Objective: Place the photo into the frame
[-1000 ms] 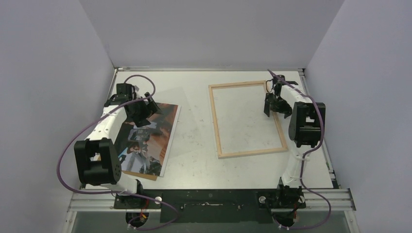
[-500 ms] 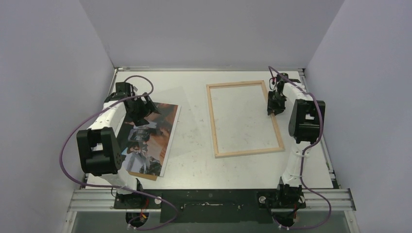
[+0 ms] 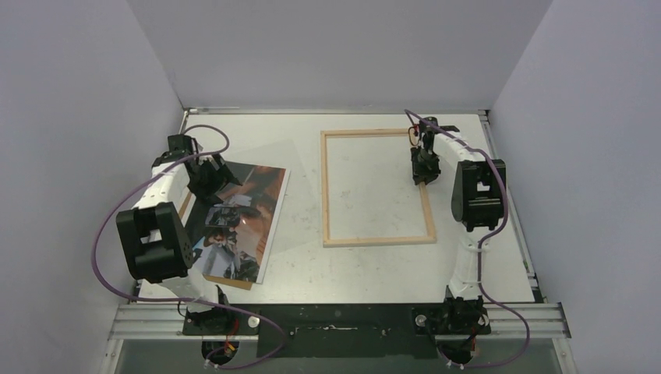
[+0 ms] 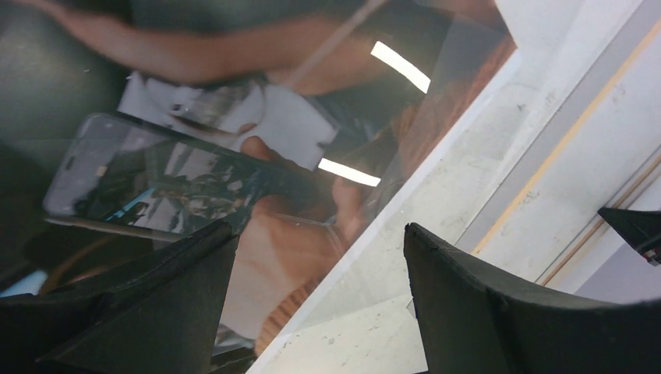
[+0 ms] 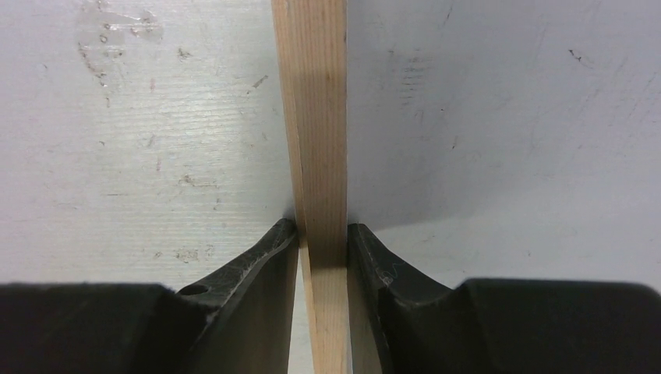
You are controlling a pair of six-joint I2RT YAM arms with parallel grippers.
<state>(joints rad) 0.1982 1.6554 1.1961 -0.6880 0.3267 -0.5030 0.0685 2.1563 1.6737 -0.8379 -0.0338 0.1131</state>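
As the right tool (image 5: 321,231) pinched the frame (image 5: 310,93), the left tool (image 4: 312,261) gaped over the photo (image 4: 195,156).
Flat, slow dragging seemed safest.

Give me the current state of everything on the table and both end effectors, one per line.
photo: flat on the backing board, picture up, outside the frame.
backing board: flat under the photo, only edges showing.
frame: flat, bare-wood back up, empty, right rail gripped.
left end effector: open, above the photo.
right end effector: shut on the frame's rail.
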